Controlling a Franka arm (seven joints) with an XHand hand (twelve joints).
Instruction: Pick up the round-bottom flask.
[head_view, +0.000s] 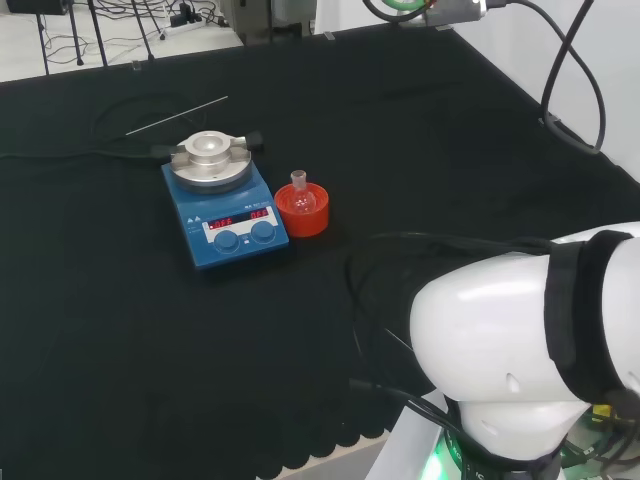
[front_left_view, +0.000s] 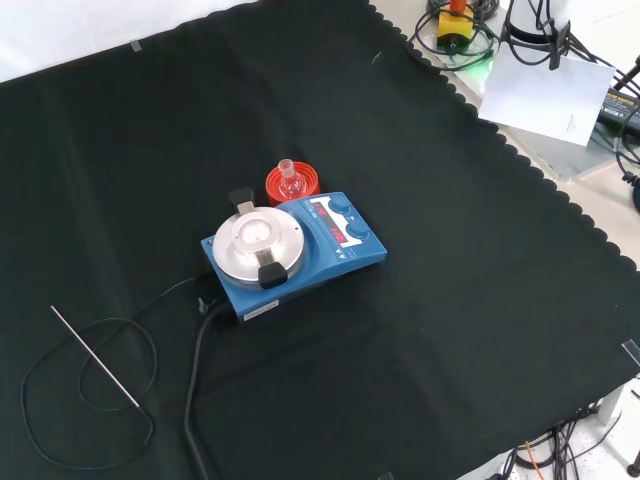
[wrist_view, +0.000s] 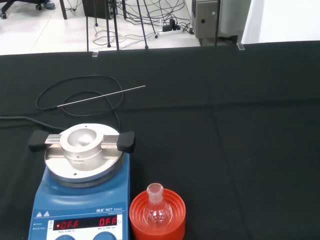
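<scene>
Clearly, in the head view, a small clear glass round-bottom flask (head_view: 298, 194) sits upright in a red ribbed ring stand (head_view: 302, 212) on the counter covered with black cloth (head_view: 150, 340). The stand is just beside the right side of a blue hotplate stirrer (head_view: 226, 213), which carries a round silver metal block with black side handles (head_view: 209, 160) on its top plate. A thin metal rod probe (head_view: 177, 115) lies farther off on the cloth, at the end of a black cable. The arm's big white link (head_view: 520, 340) stands at the lower right, well apart from the flask. Whether the robot hand is released or clenched cannot be told.

From the front view, the flask (front_left_view: 290, 180) in its red stand (front_left_view: 291, 184) is just behind the stirrer (front_left_view: 300, 255), higher in the view, and seems to touch its rear edge. The silver block (front_left_view: 258, 244) sits on the stirrer's left part. The thin rod (front_left_view: 95, 357) lies at the lower left, well apart, inside a loop of black cable (front_left_view: 90, 440).

Seen from the wrist view, the flask (wrist_view: 156, 210) stands neck up in the red stand (wrist_view: 157, 216), close beside the stirrer's corner (wrist_view: 82, 220). The silver block (wrist_view: 82, 147) sits on the stirrer and the rod (wrist_view: 100, 96) lies beyond on the cloth.
</scene>
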